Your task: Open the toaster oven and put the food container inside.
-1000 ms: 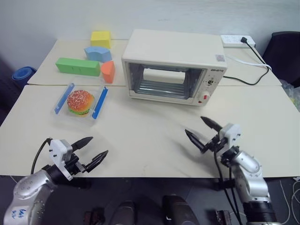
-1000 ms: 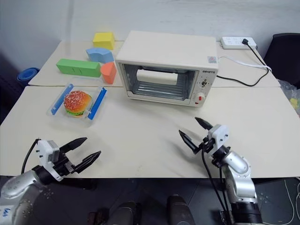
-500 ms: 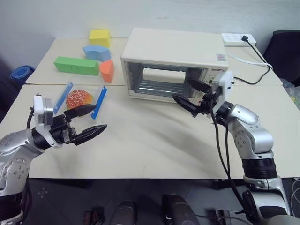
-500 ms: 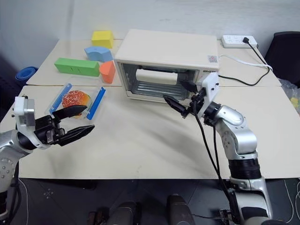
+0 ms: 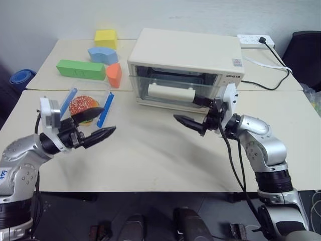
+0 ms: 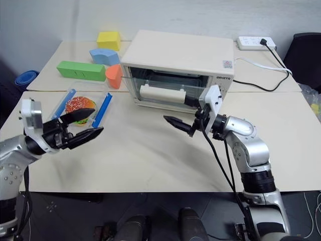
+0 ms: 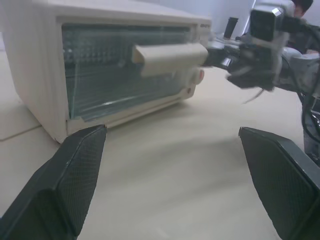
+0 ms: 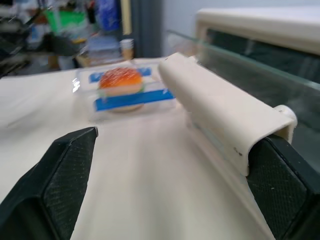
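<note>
Right gripper (image 5: 196,112) jaws wide open, empty, one finger at toaster oven (image 5: 185,68) door handle (image 5: 170,92). Left gripper (image 5: 95,124) jaws wide, empty, beside food container (image 5: 86,105) on desk (image 5: 150,150).

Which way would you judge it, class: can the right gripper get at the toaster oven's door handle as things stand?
Probably yes. The right gripper is open, just in front of the cream handle of the toaster oven, with nothing between them.
</note>
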### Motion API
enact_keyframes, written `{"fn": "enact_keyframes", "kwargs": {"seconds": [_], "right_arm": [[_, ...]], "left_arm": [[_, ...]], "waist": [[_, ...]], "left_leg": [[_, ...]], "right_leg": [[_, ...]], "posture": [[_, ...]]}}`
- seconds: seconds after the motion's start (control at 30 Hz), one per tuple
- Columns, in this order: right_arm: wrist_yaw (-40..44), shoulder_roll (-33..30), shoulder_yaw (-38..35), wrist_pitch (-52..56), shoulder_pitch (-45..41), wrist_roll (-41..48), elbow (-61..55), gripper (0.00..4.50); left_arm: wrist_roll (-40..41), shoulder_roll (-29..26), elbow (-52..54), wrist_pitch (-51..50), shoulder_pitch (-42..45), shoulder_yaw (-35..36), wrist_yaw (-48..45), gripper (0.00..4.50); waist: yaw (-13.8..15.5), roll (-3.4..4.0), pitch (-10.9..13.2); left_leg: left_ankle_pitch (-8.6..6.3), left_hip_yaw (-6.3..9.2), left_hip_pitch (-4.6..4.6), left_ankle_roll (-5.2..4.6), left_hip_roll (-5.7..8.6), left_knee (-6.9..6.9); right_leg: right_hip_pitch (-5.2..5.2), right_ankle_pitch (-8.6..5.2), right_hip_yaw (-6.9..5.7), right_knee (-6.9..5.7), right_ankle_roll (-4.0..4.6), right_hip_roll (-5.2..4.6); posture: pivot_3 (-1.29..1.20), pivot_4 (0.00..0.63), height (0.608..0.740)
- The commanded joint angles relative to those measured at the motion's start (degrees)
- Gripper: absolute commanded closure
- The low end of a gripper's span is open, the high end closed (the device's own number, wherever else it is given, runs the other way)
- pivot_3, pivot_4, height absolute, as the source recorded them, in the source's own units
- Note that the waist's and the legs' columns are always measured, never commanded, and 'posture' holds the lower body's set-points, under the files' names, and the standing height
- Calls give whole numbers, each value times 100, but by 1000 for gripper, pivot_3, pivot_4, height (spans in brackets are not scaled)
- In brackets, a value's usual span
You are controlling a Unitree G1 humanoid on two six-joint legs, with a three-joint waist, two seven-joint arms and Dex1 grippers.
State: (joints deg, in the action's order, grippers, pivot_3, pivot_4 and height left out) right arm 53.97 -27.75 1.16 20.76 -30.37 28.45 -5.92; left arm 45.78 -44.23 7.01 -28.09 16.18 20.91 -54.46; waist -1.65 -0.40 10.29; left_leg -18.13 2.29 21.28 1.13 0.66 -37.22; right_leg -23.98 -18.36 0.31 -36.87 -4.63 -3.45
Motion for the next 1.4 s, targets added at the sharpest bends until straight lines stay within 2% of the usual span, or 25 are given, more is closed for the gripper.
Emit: {"fn": "enact_keyframes", "kwargs": {"seconds": [0.03, 0.13, 0.43, 0.57, 0.7, 0.83, 0.93, 1.1, 1.3, 1.4], "right_arm": [[210, -40, 87, -207, 187, 5, -442, 0], [138, -29, 123, -346, 338, -148, -446, 0], [-51, 38, 83, -725, 707, -445, -478, 0], [-148, 31, 8, -818, 894, -482, -562, 0], [-188, -36, -66, -1005, 1245, -543, -689, 0], [-238, -140, -314, -1343, 1972, -573, -897, 0], [-201, -159, -758, -1789, 2784, -432, -1046, 0], [-266, -222, -1669, -2032, 3813, -93, -1244, 0], [-199, -282, -2069, -2324, 3913, 91, -1179, 0], [-158, -353, -1967, -2297, 3722, 34, -1018, 0]], "left_arm": [[-234, -74, -752, 117, 808, -191, -229, 584], [-533, 97, -1476, 307, 1522, -426, -282, 1515], [-1904, 926, -3889, 1801, 3377, -1249, -495, 4404], [-2369, 1310, -4663, 2660, 3835, -1407, -500, 4459], [-2388, 1410, -4621, 2594, 3762, -1621, -1268, 4459], [-2517, 1373, -4328, 2501, 3482, -1815, -1552, 4459], [-2761, 1335, -3905, 2371, 3130, -1987, -1367, 4459], [-2948, 1417, -2601, 1938, 2196, -2157, -802, 4459], [-3239, 1539, -1878, 1760, 1456, -2140, 58, 4459], [-3353, 1562, -1620, 1882, 1063, -2074, 412, 4459]], "waist": [[15, -1, 1], [7, -2, 1], [10, -7, 2], [19, -9, 4], [12, -11, 4], [27, -11, 4], [38, -11, 5], [47, -12, 5], [36, -12, 5], [28, -11, 5]], "left_leg": [[0, 2, 0, -1, 0, -3], [2, 1, -1, -5, 4, -16], [10, -4, 1, 7, 12, -29], [5, -8, 4, -1, 19, -45], [4, -7, 7, -3, 21, -54], [4, -4, 8, -3, 20, -53], [2, -4, 8, -7, 22, -59], [-2, -1, -6, -15, 20, -63], [-12, 2, -18, -32, 15, -67], [-11, 4, -20, -30, 14, -68]], "right_leg": [[0, 0, -2, -2, 0, 1], [2, 0, -1, -12, 0, 0], [1, 1, -2, -49, -2, 0], [1, 2, -1, -56, -5, -5], [2, 4, 1, -58, -8, -7], [2, 4, 1, -59, -8, -7], [5, 4, 3, -60, -9, -8], [24, 7, 7, -56, -14, -10], [31, 7, 9, -43, -15, -6], [32, 7, 7, -45, -15, -6]], "posture": [[0, 150, 740], [0, 150, 740], [0, 150, 740], [0, 150, 740], [0, 150, 740], [0, 150, 740], [0, 150, 740], [0, 150, 740], [0, 150, 740], [0, 150, 740]]}}
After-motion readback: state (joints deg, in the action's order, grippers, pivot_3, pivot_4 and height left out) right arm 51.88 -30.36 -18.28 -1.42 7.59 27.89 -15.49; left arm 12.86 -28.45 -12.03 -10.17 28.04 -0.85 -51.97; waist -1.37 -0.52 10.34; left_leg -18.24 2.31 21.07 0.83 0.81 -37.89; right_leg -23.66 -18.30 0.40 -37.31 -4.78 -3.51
